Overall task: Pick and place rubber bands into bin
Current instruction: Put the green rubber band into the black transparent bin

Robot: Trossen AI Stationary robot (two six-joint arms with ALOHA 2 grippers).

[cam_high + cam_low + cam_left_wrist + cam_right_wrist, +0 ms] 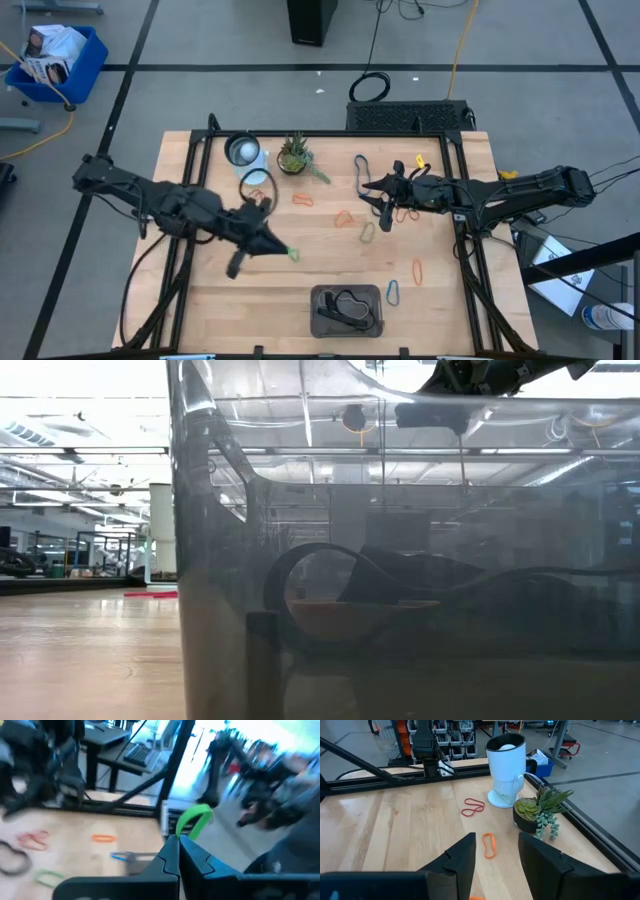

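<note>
My left gripper [278,244] is over the table's middle left, shut on a green rubber band [195,821], which also shows in the high view [292,252]. My right gripper [384,207] is open and empty above the right middle, with an orange band [489,845] on the wood ahead of its fingers. The dark grey bin [347,309] stands at the near edge with black bands [347,303] lying in it. It fills the low view [400,660]. Other bands lie flat on the wood: orange [303,200], green [367,233], blue [393,292], red [472,806]. My left gripper pinches the green band's near end [181,836] between its two fingers, only at their free ends. The rest of the loop sticks out beyond the tips. The band is lifted clear of the table.
A white jug [243,151] and a small potted plant [294,156] stand at the far left of the table. A black cable loop on my left arm is near them. A black metal frame [470,190] borders the table. A blue crate [55,60] sits on the floor.
</note>
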